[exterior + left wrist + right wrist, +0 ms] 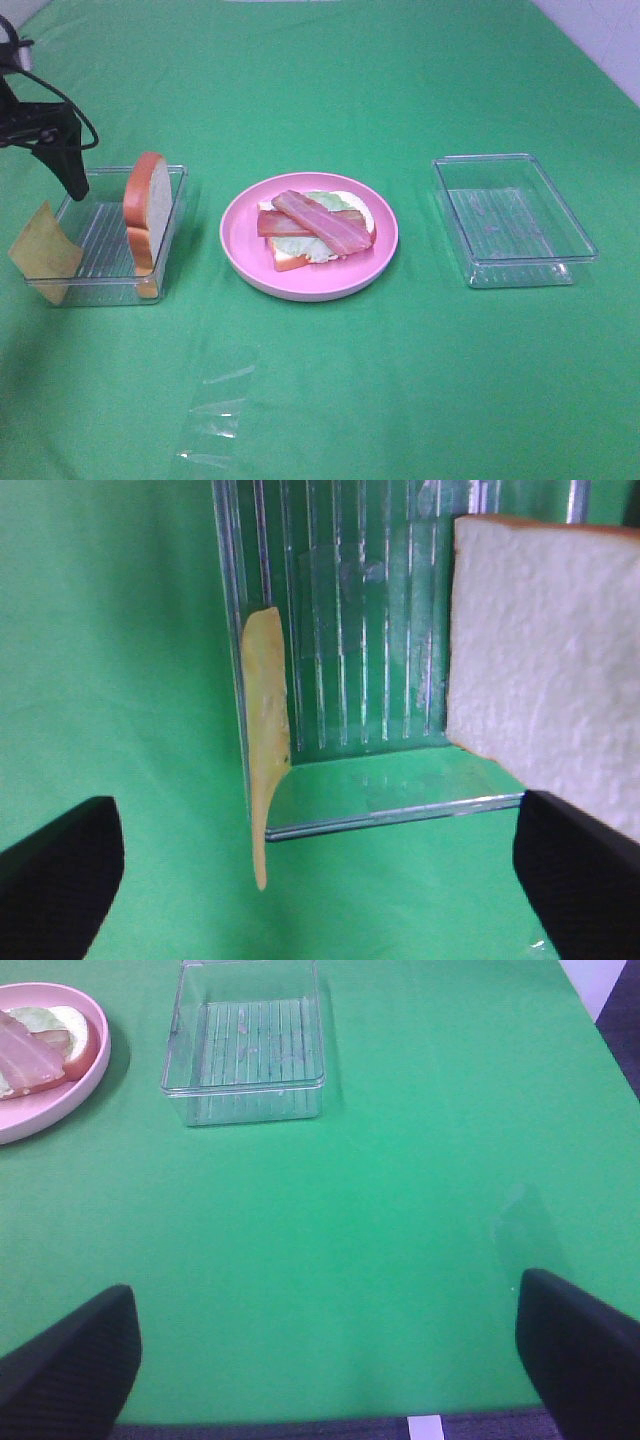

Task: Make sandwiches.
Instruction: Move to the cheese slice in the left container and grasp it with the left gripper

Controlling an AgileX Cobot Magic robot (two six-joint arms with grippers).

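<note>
Green cloth [400, 380]. Half-built sandwich [315, 235] at frame centre on a pink plate [300, 287]. Cheese [45, 255] and upright bread slice [147, 210] at the left tray [100, 292]. The cheese is probably light and floppy: pinch its raised edge. Left gripper [320, 875] and right gripper [325, 1355] are both wide open and empty.

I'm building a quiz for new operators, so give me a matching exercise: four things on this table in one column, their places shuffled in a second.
1. cheese slice
2. bread slice
3. bacon strips
4. lettuce

A. topmost on the pink plate
B. directly under the bacon
C. standing on edge in the left tray
D. leaning at the left tray's left end

Pairs: 1-D, 2-C, 3-A, 4-B.
</note>
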